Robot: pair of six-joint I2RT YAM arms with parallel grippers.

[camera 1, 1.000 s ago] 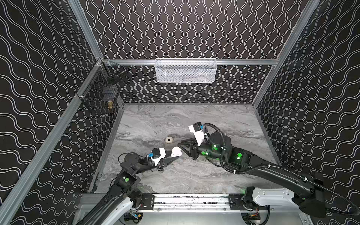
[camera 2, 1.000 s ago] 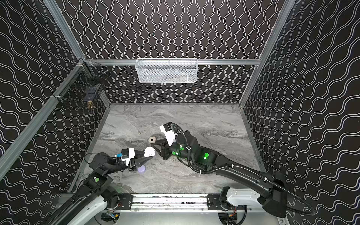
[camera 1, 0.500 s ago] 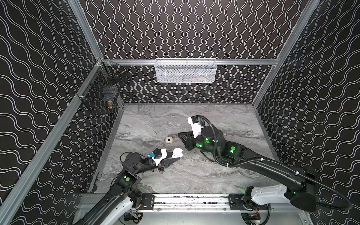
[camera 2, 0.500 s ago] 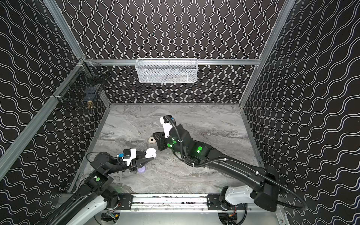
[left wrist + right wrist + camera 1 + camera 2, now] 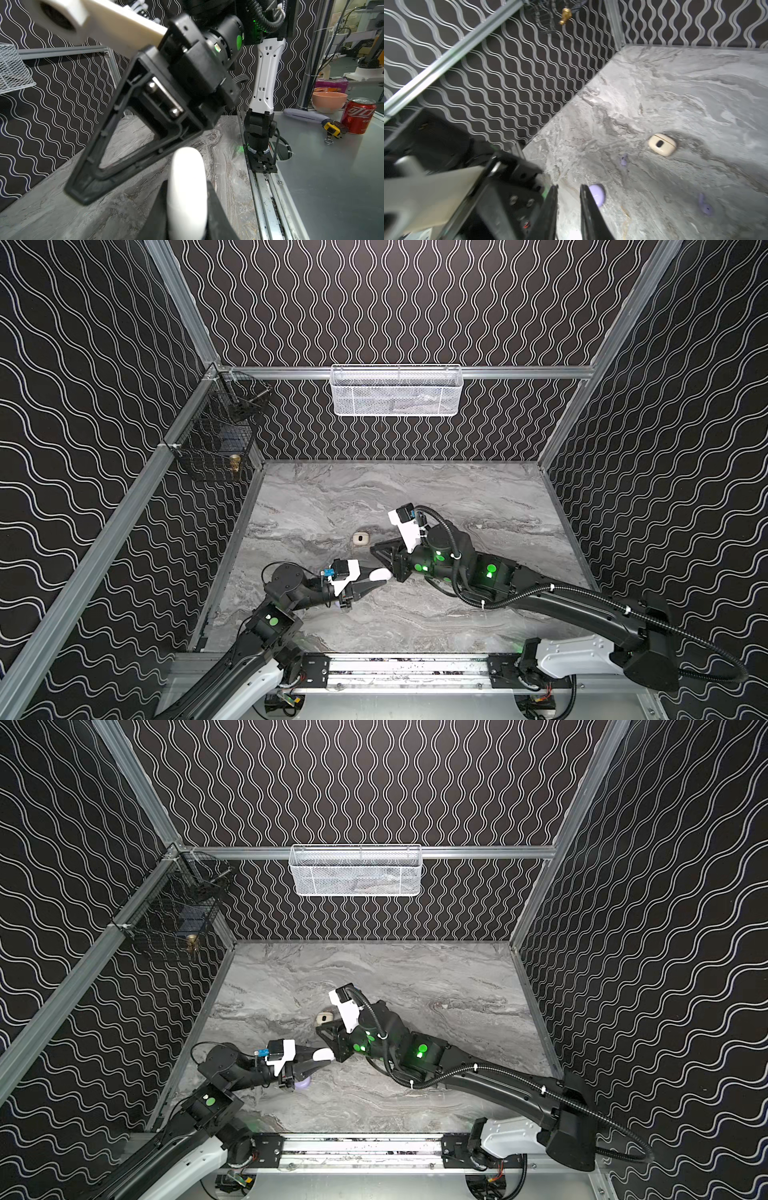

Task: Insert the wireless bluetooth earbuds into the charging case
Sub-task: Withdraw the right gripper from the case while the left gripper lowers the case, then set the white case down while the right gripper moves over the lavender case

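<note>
At the far left a black wire basket [image 5: 216, 439] hangs on the wall. In front of it, on the near left of the gray table [image 5: 478, 497], the left gripper [image 5: 371, 578] is squeezed tight on a white case [image 5: 381, 573]. The case sits on its edge between the two black fingers [image 5: 217, 209], and its round end sticks out past them. In a top view, a lavender case [image 5: 304, 1083] peeks out from under this gripper, on the table. The right wrist view shows two tiny lavender earbuds on the table. One earbud [image 5: 624, 160] lies between the lavender case and a cream case [image 5: 361, 538]. The other earbud [image 5: 705, 204] lies a bit away from both, on bare table. The cream case lies flat, a little farther back than the grippers. Just right of the white case is the right gripper [image 5: 568, 193], very close to it. Its jaws are only a little bit apart. The table shows through the gap, and I see nothing in it. A white mesh basket [image 5: 397, 391] hangs on the far wall.
</note>
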